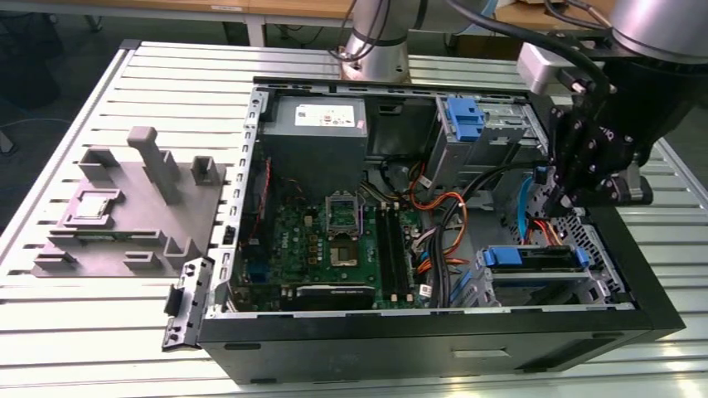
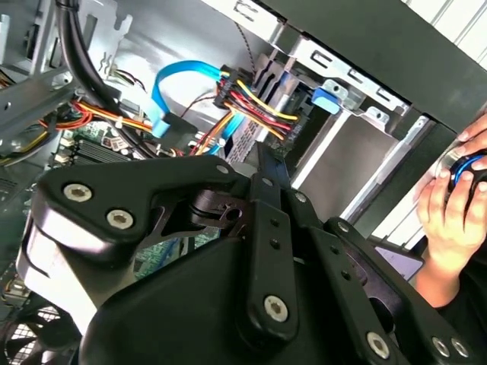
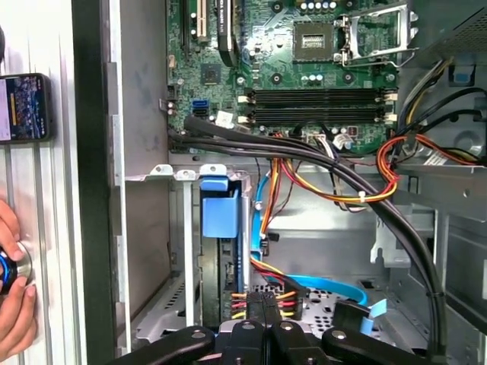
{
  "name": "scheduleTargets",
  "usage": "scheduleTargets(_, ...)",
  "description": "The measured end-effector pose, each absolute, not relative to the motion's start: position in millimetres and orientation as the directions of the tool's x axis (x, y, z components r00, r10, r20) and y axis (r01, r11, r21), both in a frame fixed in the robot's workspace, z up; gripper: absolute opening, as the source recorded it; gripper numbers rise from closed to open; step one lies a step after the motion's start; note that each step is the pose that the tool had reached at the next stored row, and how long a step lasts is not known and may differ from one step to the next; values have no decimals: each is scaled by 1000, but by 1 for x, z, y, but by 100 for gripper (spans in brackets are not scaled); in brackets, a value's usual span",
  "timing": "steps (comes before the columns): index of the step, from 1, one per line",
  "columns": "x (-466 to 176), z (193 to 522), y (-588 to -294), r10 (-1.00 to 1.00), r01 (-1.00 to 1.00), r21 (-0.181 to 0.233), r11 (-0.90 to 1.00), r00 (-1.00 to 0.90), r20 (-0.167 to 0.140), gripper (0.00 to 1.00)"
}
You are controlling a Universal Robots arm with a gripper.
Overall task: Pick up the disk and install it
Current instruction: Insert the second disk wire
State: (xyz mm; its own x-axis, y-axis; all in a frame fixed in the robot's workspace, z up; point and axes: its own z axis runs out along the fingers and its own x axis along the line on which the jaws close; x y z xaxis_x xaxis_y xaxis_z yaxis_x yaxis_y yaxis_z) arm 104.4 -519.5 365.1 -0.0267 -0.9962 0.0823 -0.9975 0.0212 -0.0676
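Blue-framed disk [image 1: 529, 257]: sits in the drive cage [image 1: 492, 290] inside the open case [image 1: 443, 340], just ahead of the jaws; in the first wrist view it stands edge-on [image 3: 225, 262] under its blue tab.
Jaws: the gripper [image 3: 262, 308] looks closed, its two black arms drawn together into one narrow blade in both wrist views [image 2: 265, 163]; whether anything is pinched cannot be told.
Plug [image 3: 262, 293]: red, yellow and black wires end in a black plug right at the jaw tips, beside the disk's rear edge; also seen in the second wrist view [image 2: 259, 114].
Blue cable [image 2: 179, 84]: a flat ribbon looping just beyond the jaws, past the plug.
Board [image 3: 304, 46]: green, well beyond the jaws, across a bundle of black cables.
Gripper body [image 1: 583, 195]: hangs over the case's edge, near the cage.
Hand [image 3: 11, 304]: outside the case wall, to one side of the jaws, resting on a round knob.
Phone [image 3: 23, 106]: lies on the table beyond the hand.
Fixture [image 1: 133, 207]: grey moulded block on the slatted table [image 1: 111, 332], far from the jaws, across the case.
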Motion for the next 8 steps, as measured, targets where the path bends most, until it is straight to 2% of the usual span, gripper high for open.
scheduleTargets(8, 104, 365, -515, -996, -997, -68, 21, -27, 82, 10)
